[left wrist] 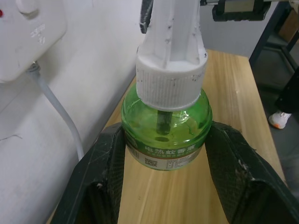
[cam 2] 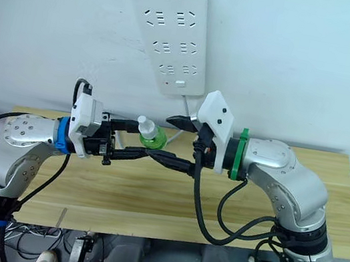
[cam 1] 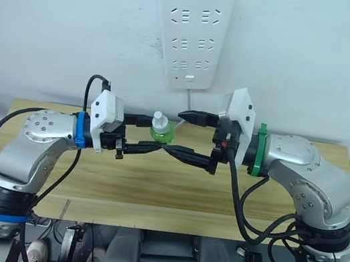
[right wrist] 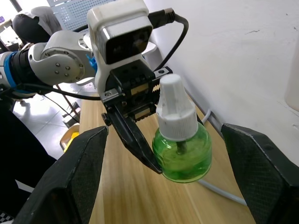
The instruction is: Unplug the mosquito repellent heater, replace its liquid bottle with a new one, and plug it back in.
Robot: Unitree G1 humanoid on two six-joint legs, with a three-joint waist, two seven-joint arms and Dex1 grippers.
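Left gripper (left wrist: 163, 186) clamps the capped bottle (left wrist: 166, 135); right gripper (right wrist: 163, 154) spread wide around it. A skewed closing on the cap could knock it loose.

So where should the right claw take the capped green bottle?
On the ribbed white cap, fingers closing from either side. The left claw already clamps the round green belly of the bottle, which stands upright, so the cap is the free part, level with the open right claw.

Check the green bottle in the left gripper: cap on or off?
On. The green bottle carries its whitish screw cap, held upright between the left gripper's fingers.
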